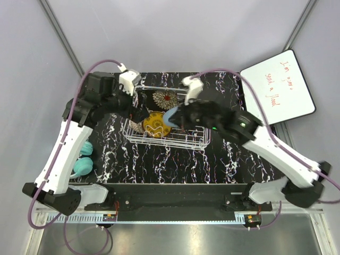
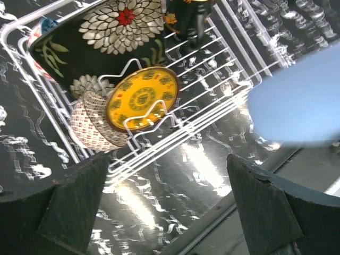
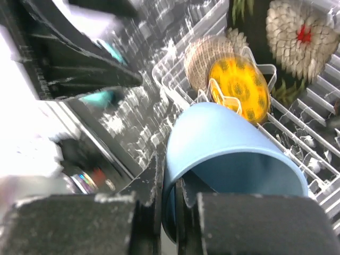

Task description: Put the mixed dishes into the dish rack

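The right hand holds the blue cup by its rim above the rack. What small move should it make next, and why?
Probably move the light blue cup to the open left gripper, to hand it over. The right hand is shut on the cup's rim, the cup hangs over the rack, and the left gripper looks empty.

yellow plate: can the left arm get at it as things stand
Probably yes. The left gripper is open above the rack, with the plate standing in plain view below it. The cup in the right gripper hangs off to one side. The bowl beside the plate could crowd a finger.
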You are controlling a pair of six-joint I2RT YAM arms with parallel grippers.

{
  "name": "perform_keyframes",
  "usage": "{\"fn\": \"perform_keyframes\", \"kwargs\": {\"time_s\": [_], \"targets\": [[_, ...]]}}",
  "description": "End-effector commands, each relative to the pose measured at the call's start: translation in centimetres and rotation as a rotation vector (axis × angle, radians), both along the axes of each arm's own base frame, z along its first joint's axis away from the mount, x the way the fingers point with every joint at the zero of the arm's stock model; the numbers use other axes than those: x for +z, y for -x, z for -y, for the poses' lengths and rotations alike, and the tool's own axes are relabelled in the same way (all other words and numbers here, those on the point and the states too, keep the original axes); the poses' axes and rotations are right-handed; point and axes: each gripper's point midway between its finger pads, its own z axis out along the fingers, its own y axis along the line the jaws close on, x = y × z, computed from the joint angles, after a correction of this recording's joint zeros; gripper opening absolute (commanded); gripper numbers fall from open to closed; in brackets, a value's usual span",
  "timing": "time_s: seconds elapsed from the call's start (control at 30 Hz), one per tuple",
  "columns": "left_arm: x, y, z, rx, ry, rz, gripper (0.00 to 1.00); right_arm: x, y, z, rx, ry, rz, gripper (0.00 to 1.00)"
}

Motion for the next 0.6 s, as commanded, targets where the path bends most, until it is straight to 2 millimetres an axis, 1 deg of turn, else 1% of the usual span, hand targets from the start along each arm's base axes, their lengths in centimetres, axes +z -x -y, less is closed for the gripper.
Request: {"fn": "perform_keyframes", "kwargs": {"time_s": [0.0, 0.03, 0.07, 0.1, 0.13, 0.17, 0.23, 0.3, 0.33, 0.4, 0.43, 0.57], "targets": [[6.3, 0.5, 0.2, -0.011, 0.237, 0.039, 0.98, 7.6, 0.5, 1.4, 0.047, -0.474, 0.163, 0.0], [7.9, 0.7, 0.7, -0.053, 0.286, 0.047, 0.98, 8.7, 0.8, 1.9, 0.04, -0.548, 0.182, 0.0], [8.6, 0.5, 0.9, -0.058, 0.307, 0.044, 0.97, 9.6, 0.4, 1.7, 0.05, -0.606, 0.214, 0.0], [9.2, 0.4, 0.9, -0.057, 0.331, 0.038, 0.98, 9.1, 0.4, 1.3, 0.061, -0.616, 0.195, 0.0], [10.2, 0.1, 1.4, -0.08, 0.353, 0.04, 0.97, 8.4, -0.1, 0.5, 0.072, -0.614, 0.177, 0.0], [10.5, -0.1, 1.6, -0.083, 0.367, 0.034, 0.98, 9.2, 0.1, -0.1, 0.112, -0.645, 0.191, 0.0], [10.8, -0.7, 2.2, -0.101, 0.413, -0.001, 0.97, 9.9, -0.3, -1.0, 0.142, -0.684, 0.198, 0.0], [10.4, -1.1, 2.2, -0.099, 0.437, -0.03, 0.97, 10.6, -0.7, -1.2, 0.158, -0.734, 0.185, 0.0], [10.3, -1.4, 2.2, -0.103, 0.445, -0.038, 0.96, 11.0, -0.7, -1.6, 0.199, -0.763, 0.181, 0.0], [10.3, -1.4, 2.1, -0.118, 0.468, -0.06, 0.96, 11.2, -1.4, -1.5, 0.213, -0.816, 0.13, 0.0], [10.3, -1.6, 2.0, -0.122, 0.477, -0.065, 0.96, 11.3, -1.4, -1.8, 0.244, -0.835, 0.125, 0.0], [11.3, -1.2, 2.3, -0.169, 0.555, -0.109, 0.95, 11.8, -2.2, -1.6, 0.27, -0.905, 0.081, 0.0]]}}
